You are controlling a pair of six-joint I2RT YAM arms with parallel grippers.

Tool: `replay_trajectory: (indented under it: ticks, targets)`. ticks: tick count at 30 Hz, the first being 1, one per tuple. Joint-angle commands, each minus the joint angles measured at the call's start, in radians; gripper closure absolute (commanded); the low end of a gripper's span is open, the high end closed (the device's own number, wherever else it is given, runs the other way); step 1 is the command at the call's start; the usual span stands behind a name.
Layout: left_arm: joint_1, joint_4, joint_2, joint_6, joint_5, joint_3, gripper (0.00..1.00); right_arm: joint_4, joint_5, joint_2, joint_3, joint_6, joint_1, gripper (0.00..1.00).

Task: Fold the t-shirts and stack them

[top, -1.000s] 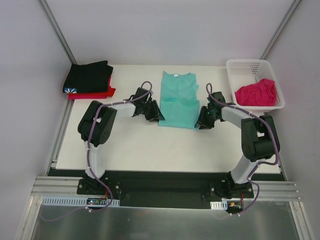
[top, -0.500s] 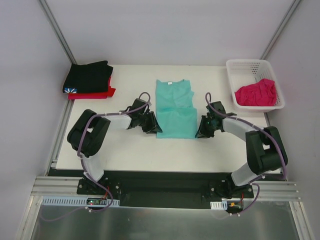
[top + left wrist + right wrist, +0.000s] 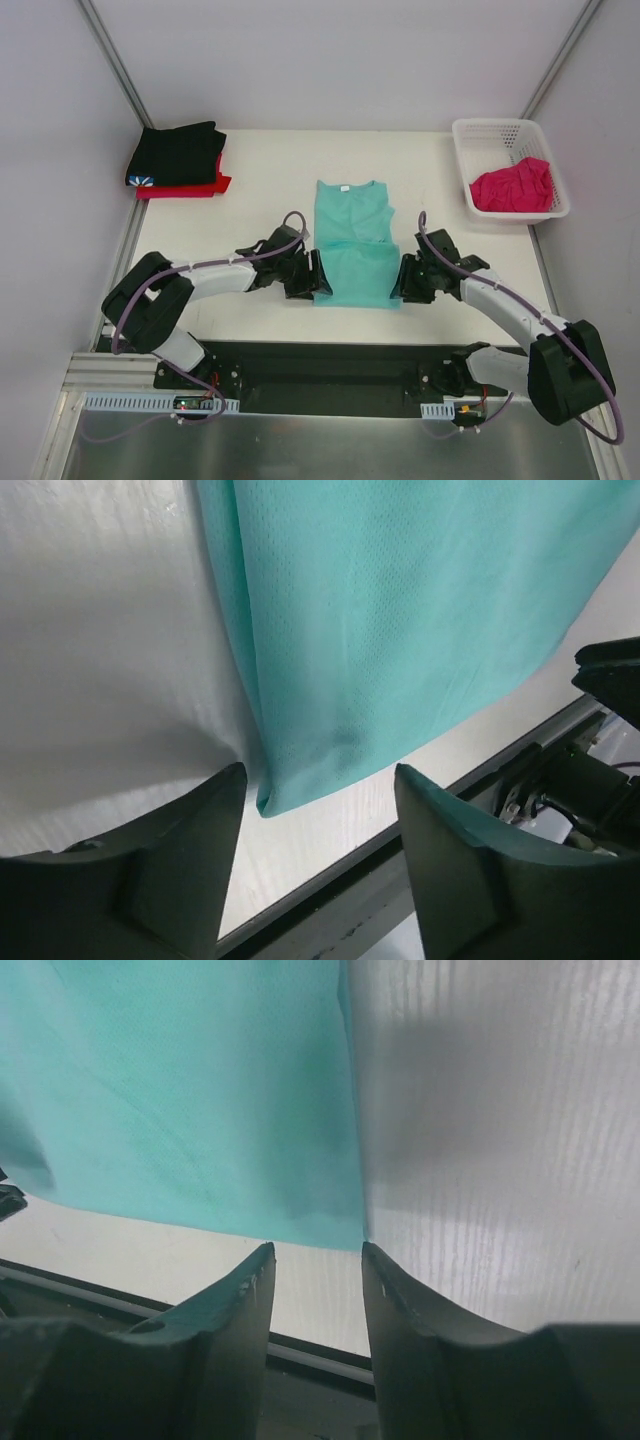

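Over the last second the teal shirt (image 3: 355, 250) has slid toward the near edge of the table (image 3: 250, 305), and both arms have drawn back with it and stretched out low.

The shirt now lies flat in the middle of the table, a narrow strip with its sleeves turned in. Its long axis runs straight away from the arm bases, collar at the far end and hem nearest them. A crease crosses it about halfway.

The left gripper (image 3: 318, 277) sits at the near left corner of the hem and the right gripper (image 3: 400, 280) at the near right corner, so neither arm is nearer than the other. In the left wrist view the left gripper's fingers (image 3: 180, 870) stand wide apart, the hem corner lying on the table between them, let go. In the right wrist view the fingers (image 3: 225, 1340) are also parted, the corner just beyond their tips, nothing clamped.

The next fold would probably carry the hem away from the arms, toward the collar.

A black shirt (image 3: 178, 152) rests on a red shirt (image 3: 205, 188) at the far left corner. A pink shirt (image 3: 512, 187) lies crumpled in the white basket (image 3: 500, 128) at the far right.
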Motion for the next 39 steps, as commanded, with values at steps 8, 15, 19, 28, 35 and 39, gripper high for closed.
replay_trajectory:
  ticks: [8,15,19,28,35,39]
  targets:
    - [-0.002,-0.092,-0.243,-0.073,-0.072,-0.064,0.13,0.004,0.057,-0.224,-0.088,0.088,0.004,0.49]
    - [-0.004,-0.031,-0.403,-0.132,-0.072,-0.191,0.29,0.157,-0.009,-0.506,-0.334,0.189,0.000,0.52]
    - [-0.004,0.060,-0.415,-0.142,-0.030,-0.259,0.39,0.200,-0.026,-0.618,-0.412,0.220,-0.003,0.51]
    - [-0.004,0.382,-0.304,-0.167,0.092,-0.329,0.55,0.215,-0.049,-0.726,-0.460,0.192,-0.038,0.51]
    - [-0.002,0.381,-0.281,-0.158,0.067,-0.329,0.55,0.214,-0.037,-0.694,-0.449,0.142,-0.085,0.52]
    - [-0.004,0.359,-0.278,-0.147,0.055,-0.325,0.55,0.276,-0.049,-0.626,-0.445,0.131,-0.105,0.52]
